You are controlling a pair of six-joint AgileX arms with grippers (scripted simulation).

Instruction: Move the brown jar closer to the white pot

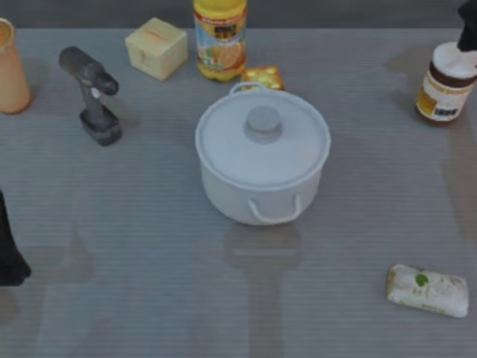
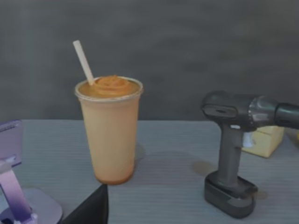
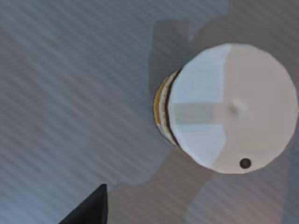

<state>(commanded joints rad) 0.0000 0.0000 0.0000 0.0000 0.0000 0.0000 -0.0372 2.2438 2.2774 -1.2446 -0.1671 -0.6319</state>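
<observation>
Right gripper [image 1: 469, 33], fingers' spread impossible to tell, hangs above the brown jar [image 1: 446, 83] at upper right; it should centre over the lid, then grasp below it before sliding toward the white pot [image 1: 262, 153]

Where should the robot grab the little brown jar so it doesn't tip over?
Grip the brown jar around its white lid, coming straight down from above. It stands upright, its round lid faces up, and nothing crowds it. The right hand is already above it.
</observation>
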